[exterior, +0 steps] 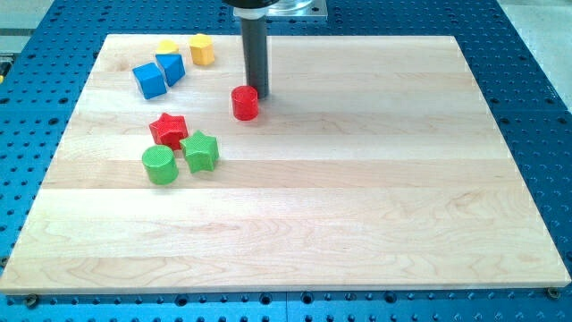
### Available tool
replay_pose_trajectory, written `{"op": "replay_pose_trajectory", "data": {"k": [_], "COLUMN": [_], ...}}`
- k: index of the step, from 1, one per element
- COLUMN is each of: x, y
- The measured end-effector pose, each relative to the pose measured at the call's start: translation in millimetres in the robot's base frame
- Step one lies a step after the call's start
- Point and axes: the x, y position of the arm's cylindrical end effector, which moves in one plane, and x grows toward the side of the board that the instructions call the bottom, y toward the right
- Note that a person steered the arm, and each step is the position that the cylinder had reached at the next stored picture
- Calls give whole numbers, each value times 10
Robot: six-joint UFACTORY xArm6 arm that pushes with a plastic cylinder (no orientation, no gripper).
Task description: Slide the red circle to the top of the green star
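Camera view gives us a pale wooden tabletop [357, 197] lying on a blue perforated base [527, 54]. Nearest the bottom of the frame, at left of centre, sits the green circle [160, 165], and just beside it to the right is the green star [201, 151]; the two look to be touching or nearly so. Directly above them, a little further back, the red star [168, 130] rests against the green star's upper left edge. Further back and to the right lies the red circle [245, 103], clearly apart from the green star and up-right of it. Our tip [260, 92] stands just at the red circle's upper right edge, touching it or very nearly. We carry no pincer, only this dark rod, so nothing is grasped. Toward the upper left of the frame are two blue blocks [158, 74] side by side, and behind them a yellow block [202, 49] and another yellow block [166, 47], partly hidden by the blue ones.
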Motion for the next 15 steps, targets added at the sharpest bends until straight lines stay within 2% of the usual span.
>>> {"op": "replay_pose_trajectory", "data": {"k": [1, 2, 4, 5, 6, 7, 9, 11, 14, 15], "x": [-5, 234, 251, 251, -6, -65, 359, 311, 442, 448], "y": [29, 35, -440, -461, -445, -612, -716, -484, -588, -820]}}
